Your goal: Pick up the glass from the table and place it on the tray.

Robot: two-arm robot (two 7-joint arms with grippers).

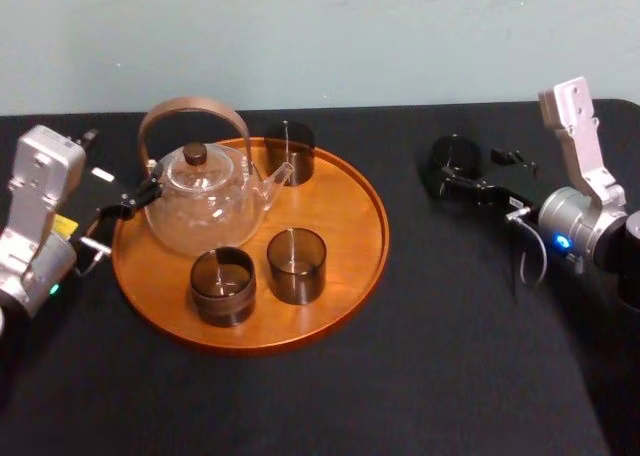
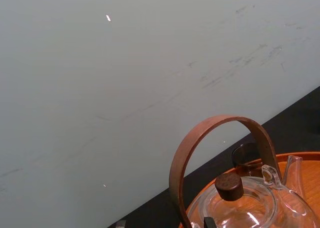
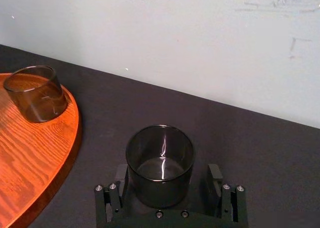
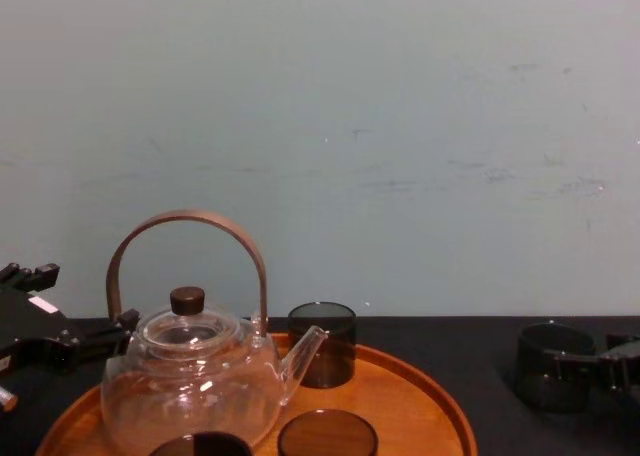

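A dark smoky glass (image 1: 455, 161) stands upright on the black table (image 1: 450, 366), well to the right of the round wooden tray (image 1: 345, 221). My right gripper (image 1: 452, 179) is open around it, one finger on each side. In the right wrist view the glass (image 3: 160, 158) sits between the fingers (image 3: 216, 175), with a gap showing on one side. The chest view shows the same glass (image 4: 548, 366) at the far right. My left gripper (image 1: 135, 198) rests at the tray's left edge, close beside the clear glass teapot (image 1: 200, 211).
The tray carries the teapot with its tall wooden handle (image 1: 190, 111) and three dark glasses: two at the front (image 1: 222, 284) (image 1: 296, 264) and one at the back (image 1: 290, 151). Bare tray surface lies on its right half. A pale wall backs the table.
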